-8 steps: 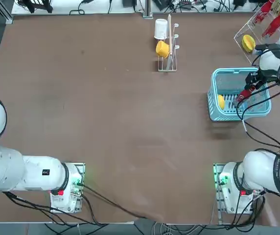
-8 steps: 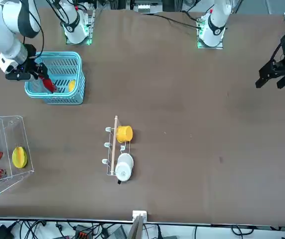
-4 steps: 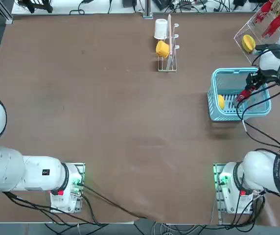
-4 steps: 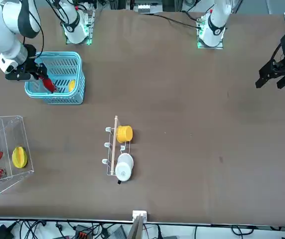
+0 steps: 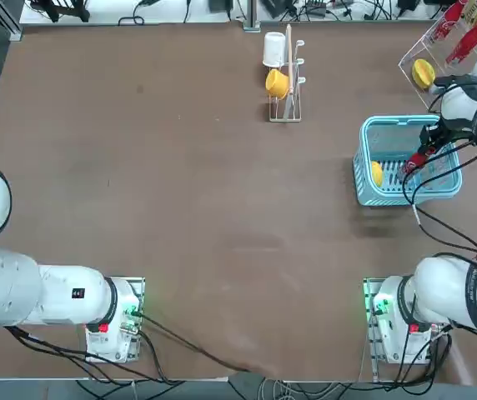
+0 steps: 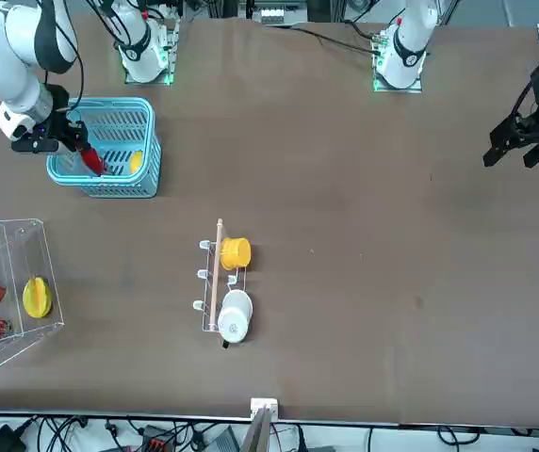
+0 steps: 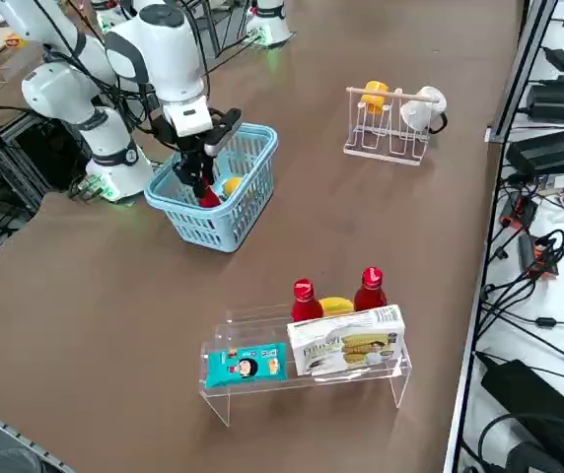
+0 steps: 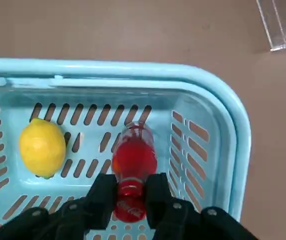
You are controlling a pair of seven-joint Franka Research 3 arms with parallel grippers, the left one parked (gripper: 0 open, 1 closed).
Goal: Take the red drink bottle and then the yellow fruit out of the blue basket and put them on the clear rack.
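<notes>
Far to the left of the pincer, the stand (image 5: 289, 50) carries two cups and is not in the way. Nearer on its left, the lemon (image 8: 42, 147) lies loose in the basket (image 8: 133, 68), apart from the bottle (image 8: 134, 157), so it can wait. The pincer (image 8: 131, 192) is clamped on the bottle, across its narrow part, probably because this gives a secure hold. The bottle is in the basket; it must rise above the rim before travelling. Ahead of the pincer and to its right is the rack (image 7: 302, 380), where two other bottles, an oval fruit and two packs leave less room for placing.
</notes>
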